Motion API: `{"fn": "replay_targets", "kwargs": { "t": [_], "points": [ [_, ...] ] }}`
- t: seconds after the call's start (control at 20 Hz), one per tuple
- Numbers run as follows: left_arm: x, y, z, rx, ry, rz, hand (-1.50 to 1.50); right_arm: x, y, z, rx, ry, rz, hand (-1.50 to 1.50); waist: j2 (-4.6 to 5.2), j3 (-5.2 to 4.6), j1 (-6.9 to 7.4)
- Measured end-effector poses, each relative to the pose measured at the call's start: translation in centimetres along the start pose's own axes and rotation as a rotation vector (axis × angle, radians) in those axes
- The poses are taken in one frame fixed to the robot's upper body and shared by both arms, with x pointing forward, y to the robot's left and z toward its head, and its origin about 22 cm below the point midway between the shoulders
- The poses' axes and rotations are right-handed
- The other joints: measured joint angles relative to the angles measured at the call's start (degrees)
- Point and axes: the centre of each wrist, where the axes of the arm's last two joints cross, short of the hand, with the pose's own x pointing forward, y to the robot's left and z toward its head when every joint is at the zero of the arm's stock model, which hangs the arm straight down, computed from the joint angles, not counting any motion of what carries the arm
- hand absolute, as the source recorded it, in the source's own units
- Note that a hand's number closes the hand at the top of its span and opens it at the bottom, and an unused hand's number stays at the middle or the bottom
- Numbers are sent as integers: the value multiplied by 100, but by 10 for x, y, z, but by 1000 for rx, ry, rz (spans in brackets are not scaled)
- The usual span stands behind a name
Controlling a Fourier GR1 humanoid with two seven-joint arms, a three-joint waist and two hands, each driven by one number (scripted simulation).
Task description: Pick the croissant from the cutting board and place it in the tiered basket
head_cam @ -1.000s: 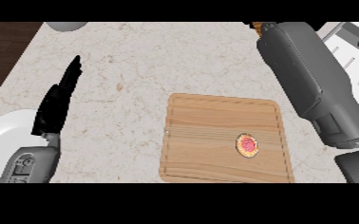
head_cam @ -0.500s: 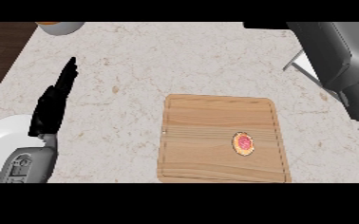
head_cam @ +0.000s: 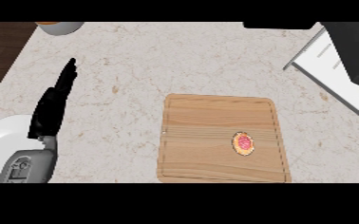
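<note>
Resting at the worktop's (head_cam: 175, 66) left edge, the left hand (head_cam: 52, 107) holds its fingers straight. The pastry (head_cam: 243, 143) lies on the board (head_cam: 203, 137).

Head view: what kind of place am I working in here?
Most likely a kitchen counter: a pale speckled stone top, a wooden cutting board with a small pastry on it, and a cup's edge at the far left corner.

Cutting board (head_cam: 210, 123): light wood, rectangular with rounded corners, lying flat on the counter. Pastry (head_cam: 243, 143): small oval, tan rim, red-pink centre (named a croissant in the task), resting on the board's right half
</note>
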Motion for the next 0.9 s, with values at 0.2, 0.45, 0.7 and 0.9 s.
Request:
{"fn": "replay_targets", "kwargs": {
  "t": [0.2,0.45,0.7,0.9],
  "points": [
    [4,-1,-3,-2,0,1,0,-20,0,-23,-46,20,129,150,13,1,1],
    [-1,0,1,-2,7,-1,0,-47,1,-48,-87,55,306,150,1,0,-24],
    [-3,6,-2,4,10,-2,0,-71,3,-63,-85,67,365,150,-17,-3,-61],
    [-5,8,2,5,12,-1,0,-92,1,-78,-33,55,378,150,-18,2,-60]
  ]
}}
